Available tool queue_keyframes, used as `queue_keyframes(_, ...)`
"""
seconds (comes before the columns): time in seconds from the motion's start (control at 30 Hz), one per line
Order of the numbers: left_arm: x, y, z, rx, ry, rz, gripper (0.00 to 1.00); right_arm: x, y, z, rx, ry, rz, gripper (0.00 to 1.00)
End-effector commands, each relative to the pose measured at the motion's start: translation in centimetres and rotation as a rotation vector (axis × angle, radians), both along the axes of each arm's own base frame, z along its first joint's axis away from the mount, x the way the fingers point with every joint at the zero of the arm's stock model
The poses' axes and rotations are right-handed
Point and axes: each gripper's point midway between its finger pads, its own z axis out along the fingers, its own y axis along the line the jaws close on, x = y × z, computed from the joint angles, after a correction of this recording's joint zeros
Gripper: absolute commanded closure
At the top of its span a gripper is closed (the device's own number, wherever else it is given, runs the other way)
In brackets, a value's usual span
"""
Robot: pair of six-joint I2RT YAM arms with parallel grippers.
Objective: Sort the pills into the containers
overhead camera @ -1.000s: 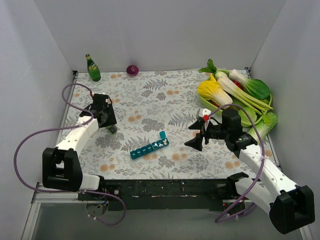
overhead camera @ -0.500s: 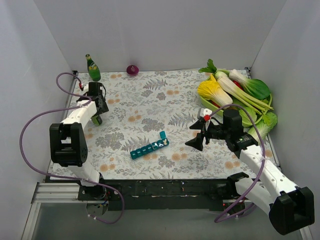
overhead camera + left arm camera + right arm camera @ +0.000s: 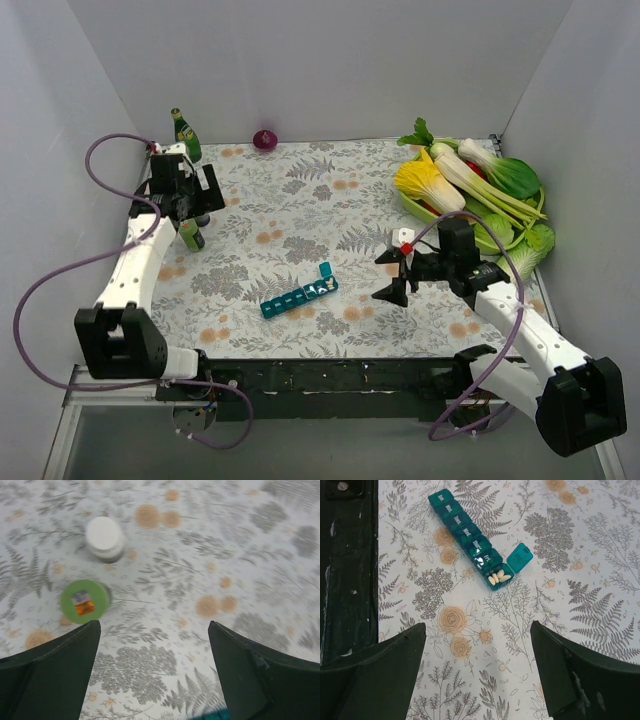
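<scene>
Left tool (image 3: 186, 203) is open wide with nothing between its fingers, hanging over the far left part of the tabletop (image 3: 300, 205). In the left wrist view the left tool (image 3: 152, 625) looks down on a green jar (image 3: 84, 601) and a white bottle (image 3: 105, 537). Both stand upright, near each other but apart, and both sit outside the finger gap. From the top view the jar (image 3: 190, 233) is just below the tool.

Right tool (image 3: 391, 274) is also open and empty, above the tabletop to the right of the strip (image 3: 299, 296). In the right wrist view the right tool (image 3: 477, 625) has the strip (image 3: 470, 535) ahead of it, not touching.

The strip lies flat and diagonal near the front centre, well apart from the jar and the bottle. The lid (image 3: 519, 558) of its end compartment, on the right tool's side, stands open, and a few pale pills (image 3: 498, 576) are inside. The other compartments are shut.

A green glass bottle (image 3: 185, 137) stands in the far left corner, with a purple round thing (image 3: 265, 139) by the back wall. A tray (image 3: 415, 205) of vegetables (image 3: 470, 175) sits at the far right.
</scene>
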Motion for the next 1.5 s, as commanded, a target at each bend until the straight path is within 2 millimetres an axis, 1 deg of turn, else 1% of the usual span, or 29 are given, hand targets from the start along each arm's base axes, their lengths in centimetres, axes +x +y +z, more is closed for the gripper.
queue_keyframes(0.0, -4.9, -9.1, 4.9, -0.293, -0.136, -0.472, 0.16, -0.3, 0.9, 0.0, -0.03, -0.115, 0.183, 0.08)
queue_keyframes(0.03, -6.1, -10.7, 5.1, -0.342, -0.144, -0.556, 0.18, -0.2, 1.1, 0.2, -0.038, -0.172, 0.235, 0.08)
queue_keyframes(0.07, -8.0, -12.5, 4.9, -0.391, -0.149, -0.644, 0.2, -0.1, 1.2, -0.4, -0.054, -0.165, 0.267, 0.07)
queue_keyframes(0.1, -10.2, -15.5, 4.7, -0.431, -0.14, -0.786, 0.2, -0.2, 1.5, -0.7, -0.065, -0.193, 0.308, 0.07)
queue_keyframes(0.13, -11.6, -17.1, 4.3, -0.426, -0.135, -0.86, 0.2, 0.5, 1.9, -0.2, -0.078, -0.293, 0.356, 0.07)
queue_keyframes(0.17, -12.6, -18.5, 3.9, -0.401, -0.146, -0.93, 0.2, 0.2, 1.8, -1.4, -0.107, -0.26, 0.393, 0.07)
queue_keyframes(0.2, -15.3, -20.6, 2.1, -0.347, -0.136, -1.051, 0.2, 0.2, 2.0, -1.7, -0.118, -0.278, 0.425, 0.06)
queue_keyframes(0.23, -16.3, -21.3, 1.4, -0.317, -0.148, -1.111, 0.19, 0.5, 2.2, -1.8, -0.133, -0.337, 0.465, 0.06)
queue_keyframes(0.27, -16.8, -22.1, 0.9, -0.28, -0.179, -1.168, 0.18, 0.9, 2.4, -2.1, -0.148, -0.32, 0.486, 0.05)
queue_keyframes(0.3, -18.6, -23.1, -0.3, -0.253, -0.181, -1.251, 0.17, 1.0, 2.9, -2.2, -0.158, -0.321, 0.503, 0.05)
queue_keyframes(0.33, -19.1, -23.2, -1.1, -0.173, -0.226, -1.351, 0.16, 1.4, 3.0, -2.5, -0.178, -0.317, 0.507, 0.05)
queue_keyframes(0.37, -19.1, -23.4, -1.4, -0.125, -0.269, -1.396, 0.15, 1.9, 3.5, -2.6, -0.186, -0.298, 0.519, 0.05)
queue_keyframes(0.4, -19.6, -23.8, -1.9, -0.081, -0.292, -1.444, 0.13, 1.8, 3.9, -2.6, -0.188, -0.291, 0.54, 0.05)
queue_keyframes(0.43, -19.0, -23.3, -3.2, 0.015, -0.324, -1.472, 0.11, 1.8, 4.2, -2.8, -0.196, -0.283, 0.549, 0.05)
queue_keyframes(0.47, -18.8, -23.2, -3.7, 0.053, -0.333, -1.489, 0.1, 1.9, 4.5, -3.3, -0.204, -0.252, 0.553, 0.04)
queue_keyframes(0.5, -18.4, -23.1, -4.4, 0.09, -0.335, -1.496, 0.1, 2.1, 5.1, -3.1, -0.205, -0.258, 0.555, 0.04)
queue_keyframes(0.53, -18.1, -23.0, -5.6, 0.116, -0.311, -1.503, 0.09, 2.3, 5.3, -3.3, -0.211, -0.254, 0.55, 0.04)
queue_keyframes(0.6, -17.4, -23.0, -6.5, 0.176, -0.31, -1.532, 0.09, 2.3, 5.9, -3.7, -0.215, -0.238, 0.539, 0.04)
queue_keyframes(0.67, -16.9, -22.9, -7.7, 0.221, -0.288, -1.556, 0.09, 2.4, 6.0, -4.0, -0.224, -0.229, 0.529, 0.04)
queue_keyframes(0.73, -16.7, -23.0, -8.3, 0.242, -0.282, -1.576, 0.09, 2.3, 6.2, -4.4, -0.225, -0.212, 0.52, 0.04)
queue_keyframes(0.87, -17.3, -22.9, -10.4, 0.25, -0.224, -1.628, 0.1, 2.6, 6.4, -4.6, -0.224, -0.192, 0.495, 0.05)
queue_keyframes(1.0, -17.3, -22.3, -12.4, 0.272, -0.157, -1.627, 0.12, 3.1, 6.6, -4.8, -0.225, -0.171, 0.473, 0.05)
queue_keyframes(1.2, -17.2, -22.3, -13.5, 0.29, -0.127, -1.63, 0.16, 4.3, 7.2, -5.6, -0.247, -0.15, 0.449, 0.06)
queue_keyframes(1.27, -17.3, -22.2, -14.2, 0.294, -0.1, -1.63, 0.21, 4.5, 7.5, -6.2, -0.255, -0.133, 0.453, 0.06)
queue_keyframes(1.3, -17.2, -22.3, -14.3, 0.299, -0.096, -1.627, 0.23, 4.8, 7.9, -6.0, -0.251, -0.132, 0.456, 0.06)
queue_keyframes(1.33, -17.2, -22.2, -14.5, 0.302, -0.085, -1.625, 0.31, 4.8, 8.1, -6.0, -0.245, -0.123, 0.457, 0.06)
queue_keyframes(1.37, -17.2, -22.1, -14.7, 0.304, -0.075, -1.619, 0.35, 4.9, 8.3, -6.3, -0.243, -0.11, 0.457, 0.06)
queue_keyframes(1.43, -17.2, -22.1, -14.9, 0.308, -0.068, -1.62, 0.41, 5.5, 8.9, -5.7, -0.224, -0.107, 0.446, 0.06)
queue_keyframes(1.47, -17.2, -22.0, -15.0, 0.313, -0.062, -1.617, 0.45, 5.7, 9.1, -5.9, -0.222, -0.096, 0.441, 0.06)
